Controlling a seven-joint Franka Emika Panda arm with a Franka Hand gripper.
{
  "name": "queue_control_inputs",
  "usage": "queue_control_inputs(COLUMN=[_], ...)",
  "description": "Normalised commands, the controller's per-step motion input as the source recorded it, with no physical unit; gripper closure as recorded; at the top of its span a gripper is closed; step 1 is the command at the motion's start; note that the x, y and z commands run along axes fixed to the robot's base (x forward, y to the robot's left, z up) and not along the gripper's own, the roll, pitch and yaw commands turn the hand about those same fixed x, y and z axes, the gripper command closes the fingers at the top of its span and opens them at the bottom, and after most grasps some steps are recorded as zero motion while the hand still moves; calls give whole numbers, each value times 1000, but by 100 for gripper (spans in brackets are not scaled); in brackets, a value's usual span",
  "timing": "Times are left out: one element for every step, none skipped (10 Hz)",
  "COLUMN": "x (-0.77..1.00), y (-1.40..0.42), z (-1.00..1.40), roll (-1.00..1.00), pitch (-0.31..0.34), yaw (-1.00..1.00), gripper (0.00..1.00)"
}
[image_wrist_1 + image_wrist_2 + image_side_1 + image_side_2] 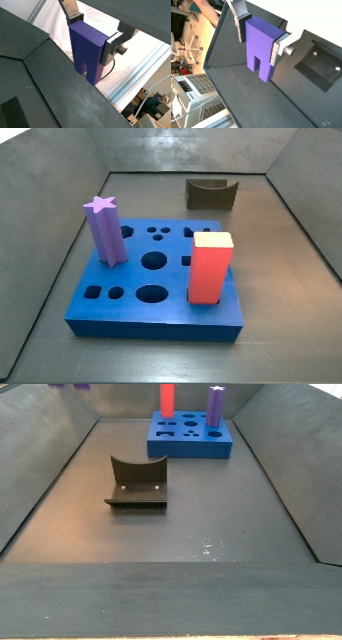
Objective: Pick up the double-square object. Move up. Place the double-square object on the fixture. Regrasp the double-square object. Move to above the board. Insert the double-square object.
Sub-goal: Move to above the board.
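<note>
Blue board (158,316) sits loaded with pegs on the dark surface (201,514), the fixture (136,484) waits empty, and up high the pincer (261,36) clamps the double-square object (263,47) by its flat sides, a stiff, light, probably slick block.

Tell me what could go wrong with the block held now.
The gripper, raised above the floor, pinches the block only near its top, so it may swing or slip. The fixture has a curved notch; a tilted block could miss it. The red peg and star column crowd the board.
</note>
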Motion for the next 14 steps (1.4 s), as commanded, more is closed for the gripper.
queue_control_inputs(x=[-769,-778,-804,-833,-833,-852,-859,-885,-929,-949,-773,-346,-200,-46], y=[-1000,-1000,-1000,-1000,-1000,-1000,-1000,-1000,-1000,-976,-763,-274,-126,-48], z=[134,144,147,136,143,143,139,148,144,145,113,36,14,8], roll=[-1000,-1000,-1000,-1000,-1000,-1000,-1000,-1000,-1000,-1000,-1000,-814,-661,-355], pitch=[64,45,32,25,31,39,48,50,46,38,30,15,10,13], yaw=[-169,-165,-163,-164,-166,-166,-163,-158,-151,-144,-139,-92,-67,-24], gripper=[100,100,100,100,100,100,100,100,100,100,100,100,100,100])
